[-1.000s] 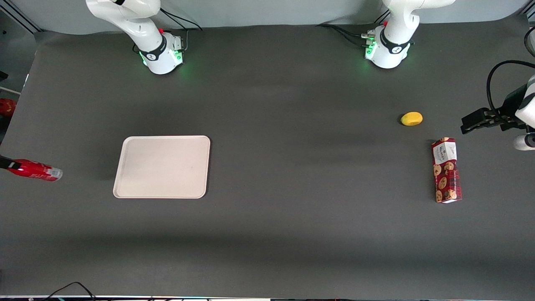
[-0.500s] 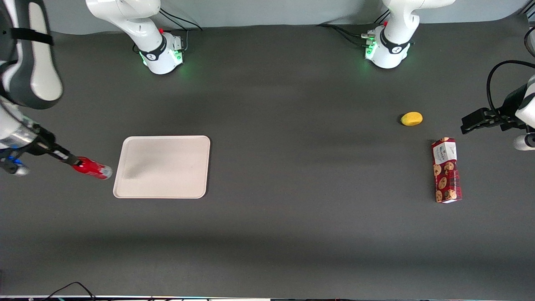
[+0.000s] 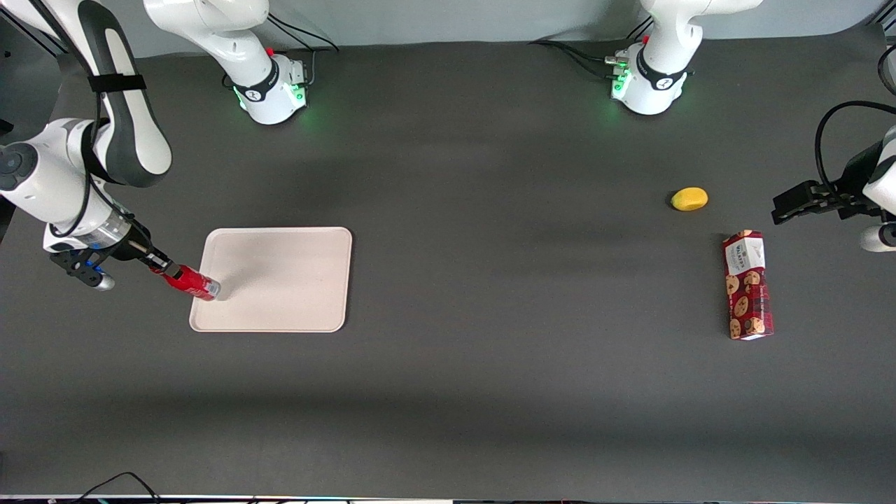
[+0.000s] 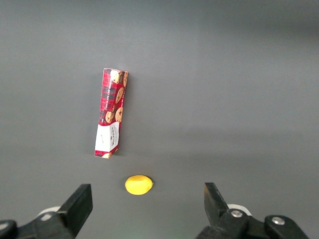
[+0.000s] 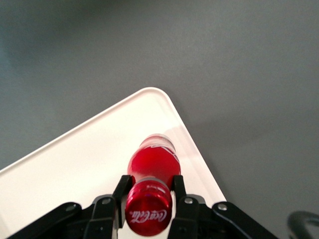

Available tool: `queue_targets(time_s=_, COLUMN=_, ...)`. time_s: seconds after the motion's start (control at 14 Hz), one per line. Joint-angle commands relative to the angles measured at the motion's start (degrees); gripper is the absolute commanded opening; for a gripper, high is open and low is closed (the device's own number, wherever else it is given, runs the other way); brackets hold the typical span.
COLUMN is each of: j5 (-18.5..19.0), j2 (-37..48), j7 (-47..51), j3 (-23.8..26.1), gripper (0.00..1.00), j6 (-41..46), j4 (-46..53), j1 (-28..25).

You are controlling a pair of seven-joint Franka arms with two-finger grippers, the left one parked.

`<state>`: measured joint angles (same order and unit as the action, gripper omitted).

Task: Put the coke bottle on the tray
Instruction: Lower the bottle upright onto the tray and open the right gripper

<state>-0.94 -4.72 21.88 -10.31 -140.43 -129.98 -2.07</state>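
Coke bottle (image 5: 153, 167), neck clamped by the claw (image 5: 148, 196), hangs over the tray (image 3: 280, 280).

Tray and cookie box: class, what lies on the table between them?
Nothing: the front view shows only dark table between tray and cookie box. The pincer holds the coke bottle over the tray's edge.
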Motion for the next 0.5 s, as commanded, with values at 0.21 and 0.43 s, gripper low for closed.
queue_targets(time_s=0.21, j5=1.9, j2=-2.7, j7=1.5, j3=0.6, gripper=0.0, j6=-2.1, j4=0.7, j1=0.1)
queue_targets(time_s=0.43, j5=1.9, j2=-3.9, j7=1.1, j3=0.6, gripper=0.0, j6=-1.9, j4=2.4, j1=0.2)
